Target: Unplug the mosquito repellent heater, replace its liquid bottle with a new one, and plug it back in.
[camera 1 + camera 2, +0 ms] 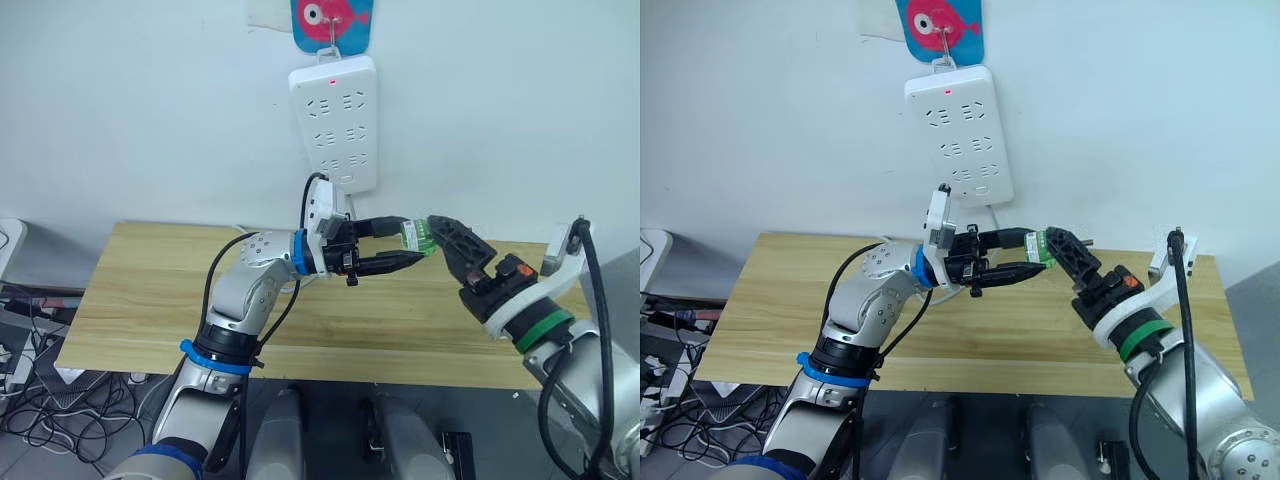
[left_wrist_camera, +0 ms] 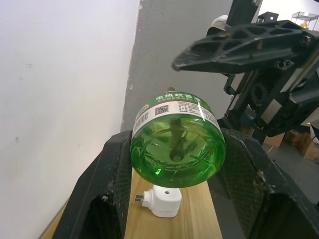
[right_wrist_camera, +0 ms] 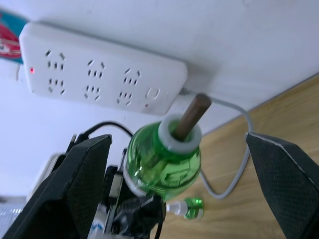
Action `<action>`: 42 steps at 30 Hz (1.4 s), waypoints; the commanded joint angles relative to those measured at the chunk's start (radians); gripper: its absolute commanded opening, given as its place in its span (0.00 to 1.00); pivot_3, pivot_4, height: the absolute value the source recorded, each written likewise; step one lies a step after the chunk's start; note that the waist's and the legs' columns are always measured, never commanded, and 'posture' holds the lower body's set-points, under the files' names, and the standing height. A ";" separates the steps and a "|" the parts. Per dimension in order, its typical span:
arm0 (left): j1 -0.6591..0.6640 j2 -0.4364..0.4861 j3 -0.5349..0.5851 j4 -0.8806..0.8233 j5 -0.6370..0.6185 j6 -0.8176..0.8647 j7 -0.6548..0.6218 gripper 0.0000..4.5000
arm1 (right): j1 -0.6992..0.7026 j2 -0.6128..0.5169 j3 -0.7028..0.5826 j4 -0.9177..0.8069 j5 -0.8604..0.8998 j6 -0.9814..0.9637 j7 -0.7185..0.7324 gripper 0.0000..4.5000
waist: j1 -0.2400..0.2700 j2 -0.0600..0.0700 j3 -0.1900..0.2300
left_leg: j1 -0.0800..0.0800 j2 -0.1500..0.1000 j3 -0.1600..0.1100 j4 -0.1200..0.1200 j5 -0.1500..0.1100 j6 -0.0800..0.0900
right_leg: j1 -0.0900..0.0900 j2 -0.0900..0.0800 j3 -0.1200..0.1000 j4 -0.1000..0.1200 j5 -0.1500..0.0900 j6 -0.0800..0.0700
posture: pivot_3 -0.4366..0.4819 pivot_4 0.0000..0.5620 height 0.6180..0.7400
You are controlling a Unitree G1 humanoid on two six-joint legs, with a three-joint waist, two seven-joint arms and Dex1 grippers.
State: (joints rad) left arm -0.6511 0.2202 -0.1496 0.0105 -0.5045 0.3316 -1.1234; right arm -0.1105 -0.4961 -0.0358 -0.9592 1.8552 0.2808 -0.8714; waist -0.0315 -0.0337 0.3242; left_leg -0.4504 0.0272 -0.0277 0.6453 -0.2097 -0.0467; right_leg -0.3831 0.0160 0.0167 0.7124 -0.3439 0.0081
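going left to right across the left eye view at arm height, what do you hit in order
left gripper shut on the green liquid bottle → right gripper, open, its fingers either side of the bottle's far end

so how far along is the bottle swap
Done: the heater is unplugged and lies on the table, with no bottle seen in it. In hand: the left pincer grips a green bottle, wick out, with the open right pincer around its neck. Another green bottle lies on the table. Left: fit the new bottle and plug into the power strip.
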 commanded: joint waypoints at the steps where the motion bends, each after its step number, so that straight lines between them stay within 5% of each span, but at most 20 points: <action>1: -0.015 -0.015 -0.004 -0.004 0.003 -0.024 0.009 0.50 | -0.021 0.011 0.030 -0.044 -0.046 -0.033 -0.034 1.00 | 0.000 0.000 0.000 | 0.000 0.000 0.000 0.000 0.000 0.000 | 0.000 0.000 0.000 0.000 0.000 0.000 | 0.46 0.59 1.00; 5: -0.017 -0.020 -0.001 0.003 0.009 -0.027 0.024 0.50 | -0.024 0.018 0.052 -0.044 -0.078 -0.044 -0.046 1.00 | 0.000 0.000 0.000 | 0.000 0.000 -0.002 0.000 0.000 0.000 | 0.000 0.000 0.000 0.000 0.000 0.000 | 0.45 0.58 1.00; 8: -0.014 -0.020 -0.004 0.004 0.013 -0.032 0.027 0.50 | -0.028 0.027 0.058 -0.034 -0.100 -0.056 -0.052 0.87 | 0.000 0.000 0.000 | 0.000 0.000 -0.002 0.000 0.000 0.000 | -0.001 0.000 0.000 0.000 0.000 0.000 | 0.45 0.58 1.00; 17: 0.004 -0.021 -0.008 -0.012 0.016 -0.027 0.038 0.50 | -0.048 0.054 0.062 -0.013 -0.108 -0.074 -0.048 0.20 | -0.001 0.000 0.000 | 0.000 0.000 -0.002 0.000 0.000 0.000 | -0.001 0.000 0.001 0.001 0.000 0.000 | 0.45 0.59 1.00; 32: 0.014 -0.026 -0.013 -0.024 0.011 -0.021 0.044 0.50 | -0.093 0.098 0.098 0.019 -0.153 -0.064 -0.047 0.20 | -0.001 0.000 0.000 | 0.000 0.000 -0.002 0.000 0.000 0.000 | -0.001 0.000 0.001 0.001 0.000 0.000 | 0.46 0.61 1.00; 39: 0.007 -0.019 -0.014 -0.019 0.009 -0.020 0.031 0.95 | -0.085 0.089 0.081 0.026 -0.140 -0.066 -0.038 0.20 | -0.001 0.000 0.000 | 0.000 0.000 -0.002 0.000 0.000 0.000 | -0.001 0.000 0.001 0.000 0.000 0.000 | 0.46 0.61 1.00; 42: -0.009 -0.015 -0.006 0.000 0.019 -0.031 0.036 1.00 | -0.081 0.085 0.073 0.034 -0.141 -0.064 -0.027 0.20 | -0.001 0.000 0.000 | 0.000 0.001 -0.002 0.000 0.000 0.000 | -0.001 0.000 0.001 0.001 0.000 0.000 | 0.46 0.61 1.00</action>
State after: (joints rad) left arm -0.6428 0.2060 -0.1534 0.0369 -0.4855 0.3201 -1.0822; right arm -0.1871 -0.4078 0.0585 -0.9030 1.7093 0.2239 -0.9156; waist -0.0322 -0.0336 0.3242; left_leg -0.4507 0.0277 -0.0301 0.6453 -0.2097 -0.0466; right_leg -0.3843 0.0157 0.0174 0.7129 -0.3439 0.0080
